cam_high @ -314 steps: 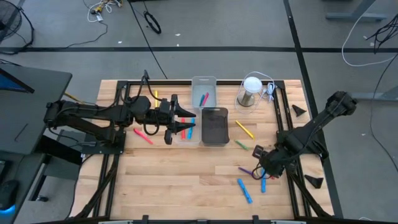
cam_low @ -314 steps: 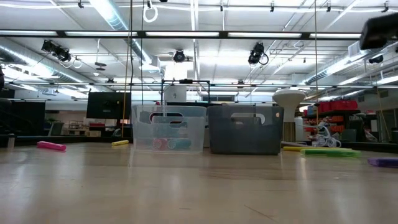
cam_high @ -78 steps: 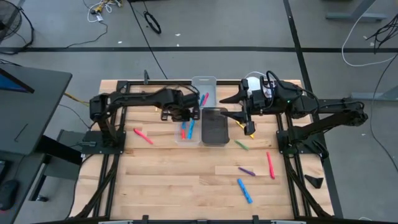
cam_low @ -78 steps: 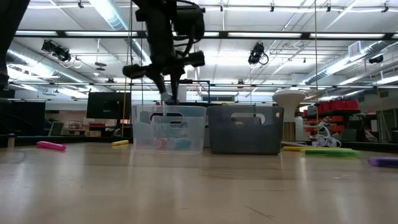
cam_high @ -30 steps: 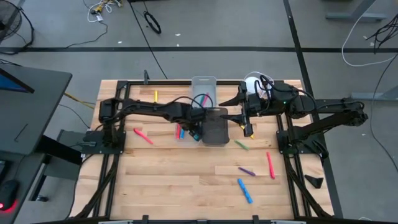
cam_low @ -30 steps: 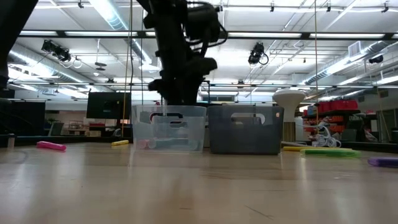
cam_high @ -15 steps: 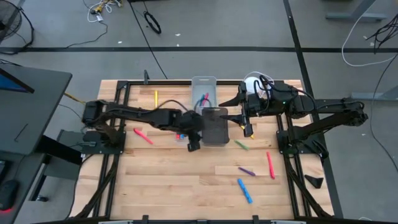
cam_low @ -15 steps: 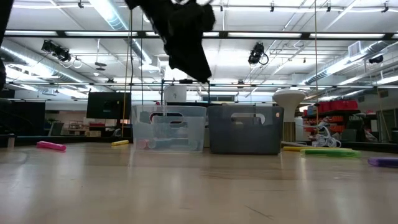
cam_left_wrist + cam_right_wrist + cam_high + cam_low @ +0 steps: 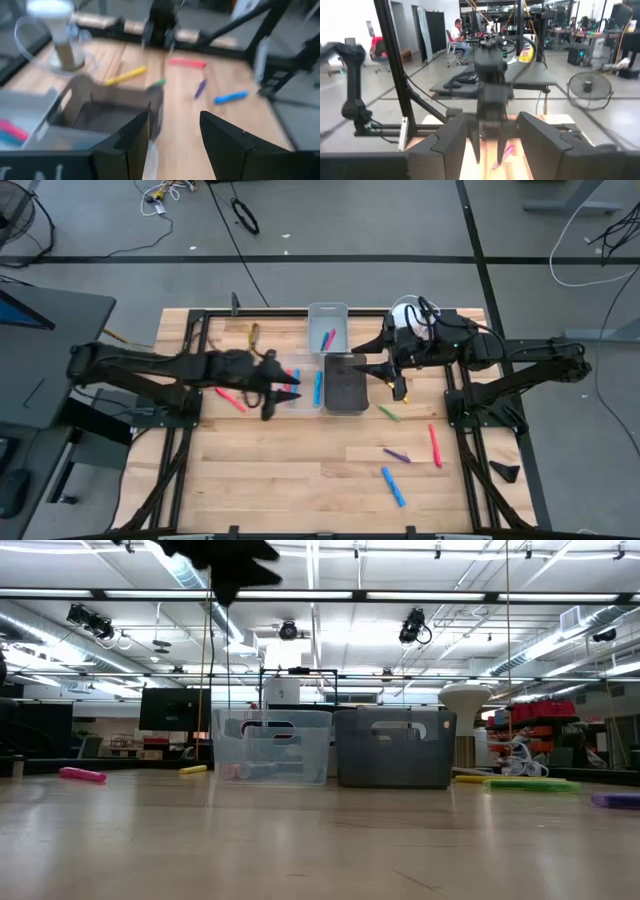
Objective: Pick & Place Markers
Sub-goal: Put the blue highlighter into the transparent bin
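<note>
Loose markers on the wooden slatted counter [image 9: 300,470], high view: a red-pink marker [image 9: 230,398] left of the bins, lying diagonally; a yellow marker [image 9: 251,337] near the back-left rail, long axis roughly front-to-back; a short green marker [image 9: 388,413] just right of the dark bin, diagonal; a purple marker [image 9: 397,454] further forward, near crosswise; a red marker [image 9: 434,444] by the right rail, near front-to-back; a blue marker [image 9: 393,486] nearest the front edge, diagonal. Seven loose were counted, including a second yellow marker right of the dark bin, partly hidden by the right gripper.

In bins: a blue marker [image 9: 317,388] in the clear rectangular plastic bin [image 9: 306,408], long axis front-to-back, with a second blue and something red beside it partly hidden by the arm. A pink and a blue marker [image 9: 328,339] were seen in the second clear bin [image 9: 327,308] at the back. Contents of the dark grey rectangular bin [image 9: 344,385] could not be made out.

The left gripper [image 9: 278,392] was held over the left edge of the front clear bin, fingers [image 9: 131,142] apart with nothing between them. The right gripper [image 9: 385,368] was held at the dark bin's right side, fingers [image 9: 451,141] spread, empty.

A white-topped cylinder [image 9: 404,323] stood at the back right corner of the counter.

Beyond the counter the low view showed an open workshop with ceiling strip lights [image 9: 330,595]; grey floor with cables [image 9: 245,217] was seen around the counter.
</note>
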